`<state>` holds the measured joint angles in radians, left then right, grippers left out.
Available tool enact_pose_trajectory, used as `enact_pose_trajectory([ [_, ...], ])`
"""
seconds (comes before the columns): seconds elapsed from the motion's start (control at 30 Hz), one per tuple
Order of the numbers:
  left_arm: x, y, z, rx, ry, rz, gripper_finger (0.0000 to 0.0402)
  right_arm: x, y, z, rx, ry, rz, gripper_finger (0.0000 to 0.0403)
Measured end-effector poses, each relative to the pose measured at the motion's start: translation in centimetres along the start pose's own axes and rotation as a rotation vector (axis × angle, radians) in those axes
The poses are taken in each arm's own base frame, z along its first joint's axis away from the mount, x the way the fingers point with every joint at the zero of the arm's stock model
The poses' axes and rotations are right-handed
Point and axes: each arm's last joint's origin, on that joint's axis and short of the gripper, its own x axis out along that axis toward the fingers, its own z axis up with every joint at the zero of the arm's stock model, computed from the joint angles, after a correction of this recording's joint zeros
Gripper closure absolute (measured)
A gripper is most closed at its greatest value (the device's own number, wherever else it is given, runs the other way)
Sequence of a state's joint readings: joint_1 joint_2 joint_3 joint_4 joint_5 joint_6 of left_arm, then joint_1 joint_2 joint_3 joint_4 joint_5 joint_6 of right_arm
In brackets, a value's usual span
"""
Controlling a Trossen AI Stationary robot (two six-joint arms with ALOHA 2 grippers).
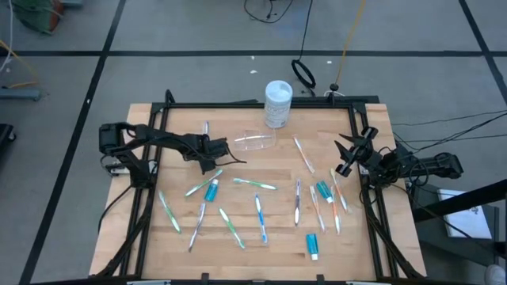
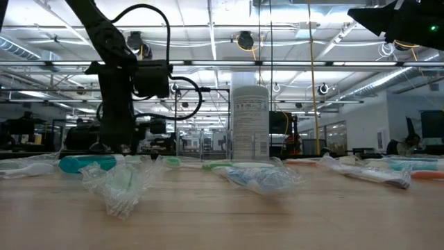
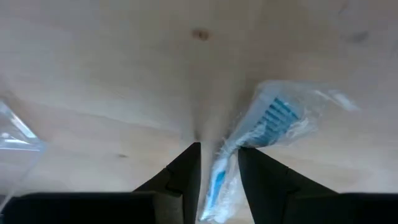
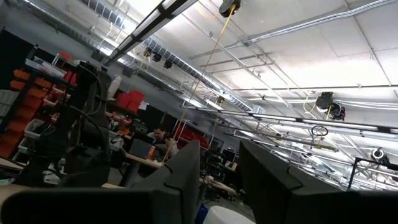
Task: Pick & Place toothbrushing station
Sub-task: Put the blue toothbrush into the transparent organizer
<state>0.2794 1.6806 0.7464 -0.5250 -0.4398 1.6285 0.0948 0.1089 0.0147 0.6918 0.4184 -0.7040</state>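
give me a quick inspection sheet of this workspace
surface: wooden table, bare between items
job's things: clear holder lying beside the white tub
clutter: wrapped toothbrushes and toothpaste tubes scattered across the table
claws: left claw down at the table, fingers around a wrapped blue toothbrush; right claw raised at the table's right edge, open, empty
cables: cables on the floor to the right and behind
surroundings: workshop hall, people at desks far off
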Motion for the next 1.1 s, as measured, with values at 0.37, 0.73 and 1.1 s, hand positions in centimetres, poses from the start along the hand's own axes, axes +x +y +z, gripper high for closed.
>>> enact_pose_trajectory([
  [0.37, -0.7, 0.3, 0.5, -0.033, 0.074, 0.015, 0.0377, 0.0, 0.0, 0.0, 0.000, 0.001, 0.000, 0.0298],
  [0.73, -9.6, 2.5, -1.3, -0.366, -0.002, 0.320, 0.0380, 0.0, 0.0, 0.0, -0.022, -0.002, -0.001, 0.0298],
  [1.1, -18.6, 4.2, -6.0, -1.544, -0.696, 0.749, 0.0395, 0.0, 0.0, 0.0, -0.005, -0.005, -0.004, 0.0298],
])
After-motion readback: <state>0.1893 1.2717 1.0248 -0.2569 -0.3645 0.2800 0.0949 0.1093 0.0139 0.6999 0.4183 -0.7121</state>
